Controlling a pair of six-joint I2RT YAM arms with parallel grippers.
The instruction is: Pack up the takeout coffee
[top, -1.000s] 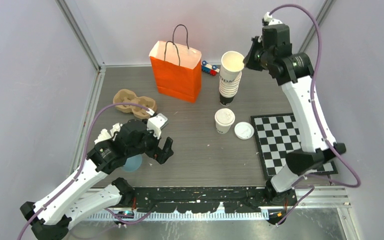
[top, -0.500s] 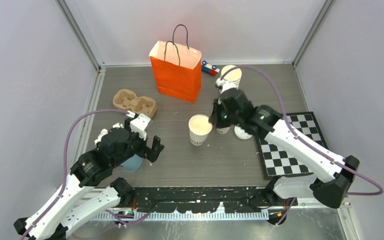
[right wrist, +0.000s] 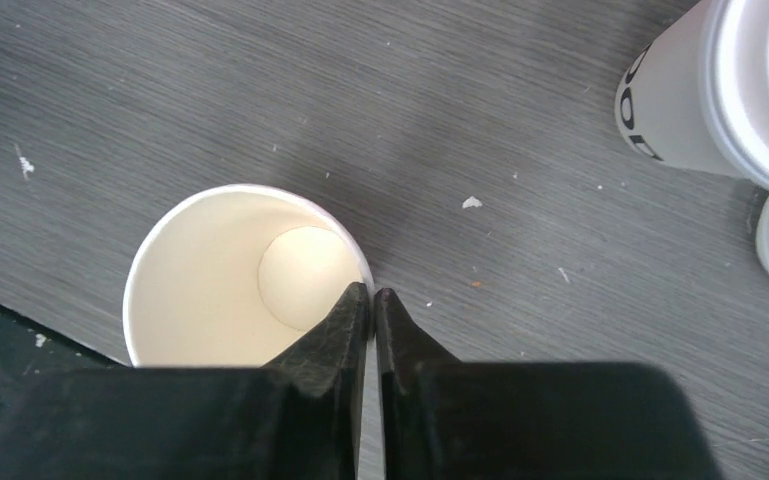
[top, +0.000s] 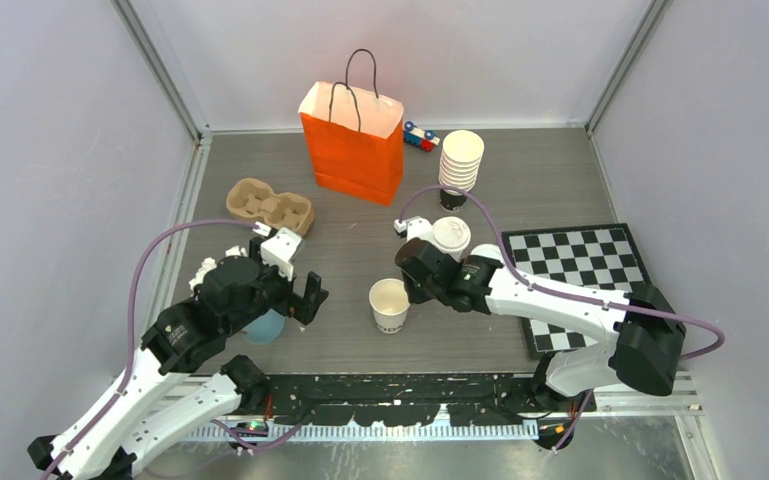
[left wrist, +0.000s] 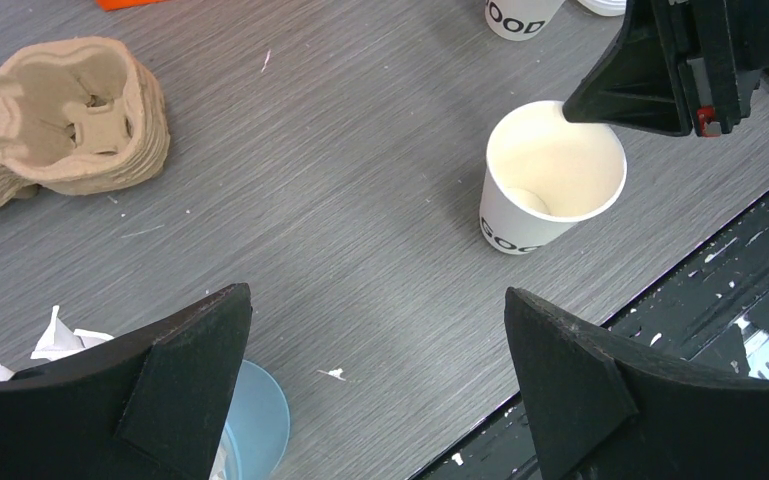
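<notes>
My right gripper (top: 408, 283) is shut on the rim of a lidless white paper cup (top: 389, 305), cream inside, standing near the table's front; it shows in the right wrist view (right wrist: 230, 280) with one finger inside and one outside, and in the left wrist view (left wrist: 550, 180). A lidded white cup (top: 450, 240) stands behind it, also in the right wrist view (right wrist: 730, 90). A loose white lid (top: 487, 260) lies by the checkerboard. The orange bag (top: 352, 143) stands at the back. My left gripper (top: 305, 290) is open and empty, left of the lidless cup.
A tall stack of nested lidless cups (top: 459, 168) stands right of the bag. A brown cup carrier (top: 270, 207) lies at the left. A blue cup (top: 264, 327) sits under my left arm. A checkerboard (top: 570, 280) lies at the right, a small toy (top: 419, 136) at the back.
My right gripper took a cup off the tall stack, carried it toward the front and a little left, and now holds it low near the table's front edge. The left arm has barely moved.
</notes>
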